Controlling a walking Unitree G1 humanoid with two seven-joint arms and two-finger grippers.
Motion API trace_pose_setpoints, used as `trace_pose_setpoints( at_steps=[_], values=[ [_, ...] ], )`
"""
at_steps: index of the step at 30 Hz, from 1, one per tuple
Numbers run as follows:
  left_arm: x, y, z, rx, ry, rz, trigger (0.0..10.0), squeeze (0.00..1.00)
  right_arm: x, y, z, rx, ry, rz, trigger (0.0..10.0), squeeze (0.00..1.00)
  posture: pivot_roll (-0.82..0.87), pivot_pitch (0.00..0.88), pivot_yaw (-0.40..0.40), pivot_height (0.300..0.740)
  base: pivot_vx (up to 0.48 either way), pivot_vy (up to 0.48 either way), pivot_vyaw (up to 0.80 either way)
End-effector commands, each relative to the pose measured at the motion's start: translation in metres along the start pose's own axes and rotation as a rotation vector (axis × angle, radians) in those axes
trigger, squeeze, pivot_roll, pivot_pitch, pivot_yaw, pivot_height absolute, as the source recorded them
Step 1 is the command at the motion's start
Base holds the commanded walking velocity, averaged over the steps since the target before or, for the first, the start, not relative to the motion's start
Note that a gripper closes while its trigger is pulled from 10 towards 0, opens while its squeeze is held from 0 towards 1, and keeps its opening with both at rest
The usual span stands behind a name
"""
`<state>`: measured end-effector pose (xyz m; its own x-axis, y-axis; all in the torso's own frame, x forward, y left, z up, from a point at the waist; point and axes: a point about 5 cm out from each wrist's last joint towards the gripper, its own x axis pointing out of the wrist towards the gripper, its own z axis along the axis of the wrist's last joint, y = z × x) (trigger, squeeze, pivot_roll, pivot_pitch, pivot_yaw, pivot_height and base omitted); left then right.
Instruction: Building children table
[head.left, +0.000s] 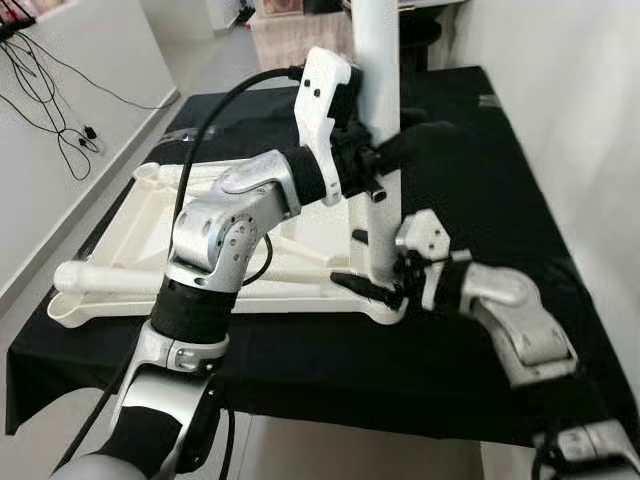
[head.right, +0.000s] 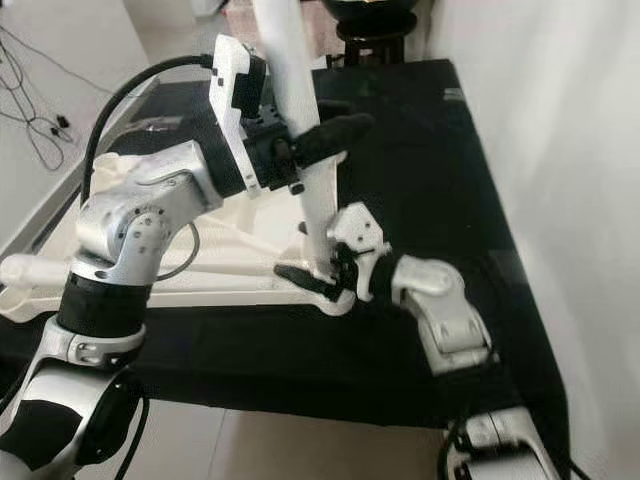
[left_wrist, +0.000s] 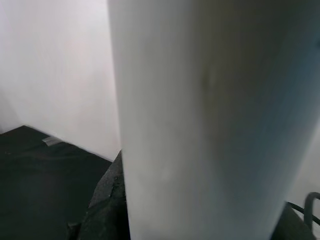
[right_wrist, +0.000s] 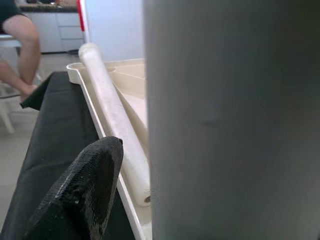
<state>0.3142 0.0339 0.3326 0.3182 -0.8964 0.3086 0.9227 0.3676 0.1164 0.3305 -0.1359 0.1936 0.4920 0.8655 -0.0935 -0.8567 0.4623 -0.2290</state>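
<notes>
On the black-covered table (head.left: 480, 170), toward its left and middle, lies the upside-down white children's table top (head.left: 150, 215), underside up, its long axis running left to right. Standing upright at the near right corner of that top, a white leg (head.left: 378, 60), long axis vertical, lower end at the corner socket, upper end past the top edge of the head views. Lying flat along the near edge of the top, a second white leg (head.left: 110, 277), long axis left to right, one rounded end pointing left. Reaching across from the left, the left gripper (head.left: 405, 140) at mid-height on the upright leg, black fingers closed around it from both sides. Low down by the corner, the right gripper (head.left: 378, 285) at the base of the same leg, one black finger (right_wrist: 87, 185) visible just beside the white shaft; hard to tell whether clamped on it or merely alongside. Far off in the right wrist view, a seated person's bare leg (right_wrist: 20, 45) beyond the table end. Left of the table, black cables (head.left: 45, 90) against a pale wall.
</notes>
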Motion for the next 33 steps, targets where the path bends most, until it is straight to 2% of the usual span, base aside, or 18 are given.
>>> trace_pose_setpoints(
  at_steps=[1, 7, 16, 17, 18, 19, 20, 21, 23, 24, 25, 26, 27, 28, 29, 31, 33],
  values=[
    [0.003, -0.008, -0.016, -0.052, 0.069, -0.079, 0.0, 0.00, 0.020, 0.005, 0.008, 0.010, -0.058, 0.097, 0.0, 0.00, 0.00, 0.134, 0.118, 0.740, 0.000, 0.000, 0.00],
    [0.004, -0.010, -0.016, -0.045, 0.088, -0.113, 0.0, 0.00, 0.026, 0.003, 0.011, 0.012, -0.059, 0.175, 0.0, 0.00, 0.00, 0.138, 0.116, 0.740, 0.000, 0.000, 0.00],
    [0.006, -0.009, -0.019, -0.028, 0.092, -0.133, 0.0, 0.00, 0.028, -0.001, 0.003, 0.006, -0.039, 0.193, 0.0, 0.00, -0.01, 0.143, 0.121, 0.740, 0.000, 0.000, 0.00],
    [0.005, -0.005, -0.019, -0.059, 0.071, -0.078, 8.7, 1.00, 0.027, -0.001, 0.000, 0.000, -0.028, 0.168, 0.0, 0.00, -0.01, 0.141, 0.121, 0.740, 0.000, 0.000, 0.00],
    [0.005, -0.004, -0.019, -0.069, 0.066, -0.063, 8.7, 1.00, 0.027, -0.001, -0.001, -0.002, -0.025, 0.162, 0.0, 0.00, -0.01, 0.141, 0.121, 0.740, 0.000, 0.000, 0.00],
    [0.005, -0.001, -0.018, -0.064, 0.058, -0.025, 10.0, 1.00, 0.026, -0.002, -0.002, -0.006, -0.016, 0.129, 0.0, 0.00, -0.02, 0.140, 0.119, 0.740, 0.000, 0.000, 0.00],
    [0.005, 0.003, -0.017, -0.063, 0.051, 0.026, 10.0, 1.00, 0.026, -0.002, -0.004, 0.002, -0.006, 0.083, 0.0, 0.00, -0.02, 0.140, 0.116, 0.740, 0.000, 0.000, 0.00],
    [0.005, 0.003, -0.017, -0.063, 0.051, 0.026, 10.0, 1.00, 0.026, -0.002, -0.004, 0.002, -0.006, 0.083, 0.0, 0.00, -0.02, 0.140, 0.116, 0.740, 0.000, 0.000, 0.00],
    [0.005, 0.010, -0.015, -0.063, 0.037, 0.090, 10.0, 0.00, 0.025, -0.005, -0.010, 0.036, 0.036, -0.060, 0.0, 0.00, -0.02, 0.141, 0.104, 0.740, 0.000, 0.000, 0.00],
    [0.002, 0.014, -0.014, -0.054, 0.035, 0.124, 10.0, 0.00, 0.026, -0.001, -0.017, 0.073, 0.078, -0.231, 0.0, 0.00, -0.02, 0.140, 0.084, 0.740, 0.000, 0.000, 0.00],
    [0.002, 0.014, -0.014, -0.054, 0.035, 0.124, 10.0, 0.00, 0.026, -0.001, -0.017, 0.073, 0.078, -0.231, 0.0, 0.00, -0.02, 0.140, 0.084, 0.740, 0.000, 0.000, 0.00],
    [0.000, 0.017, -0.013, -0.050, 0.035, 0.147, 10.0, 0.00, 0.024, 0.004, -0.023, 0.133, 0.118, -0.537, 0.0, 0.00, -0.01, 0.140, 0.082, 0.740, 0.000, 0.000, 0.00],
    [-0.003, 0.020, -0.013, -0.045, 0.035, 0.168, 10.0, 0.00, 0.019, 0.020, -0.028, 0.216, 0.148, -0.668, 0.0, 0.00, 0.00, 0.146, 0.081, 0.740, 0.000, 0.000, 0.00],
    [-0.004, 0.021, -0.012, -0.044, 0.035, 0.178, 10.0, 0.00, 0.016, 0.035, -0.028, 0.249, 0.156, -0.693, 0.0, 0.00, 0.00, 0.148, 0.085, 0.740, 0.000, 0.000, 0.00],
    [-0.004, 0.021, -0.012, -0.044, 0.035, 0.178, 10.0, 0.00, 0.016, 0.035, -0.028, 0.249, 0.156, -0.693, 0.0, 0.00, 0.00, 0.148, 0.085, 0.740, 0.000, 0.000, 0.00],
    [-0.008, 0.023, -0.012, -0.045, 0.037, 0.181, 10.0, 0.00, 0.019, 0.061, -0.021, 0.203, 0.126, -0.613, 0.0, 0.00, -0.02, 0.148, 0.091, 0.740, 0.000, 0.000, 0.00],
    [-0.009, 0.022, -0.013, -0.046, 0.040, 0.179, 10.0, 0.00, 0.018, 0.066, -0.025, 0.168, 0.129, -0.607, 0.0, 0.00, -0.01, 0.142, 0.097, 0.740, 0.000, 0.000, 0.00]
  ],
)
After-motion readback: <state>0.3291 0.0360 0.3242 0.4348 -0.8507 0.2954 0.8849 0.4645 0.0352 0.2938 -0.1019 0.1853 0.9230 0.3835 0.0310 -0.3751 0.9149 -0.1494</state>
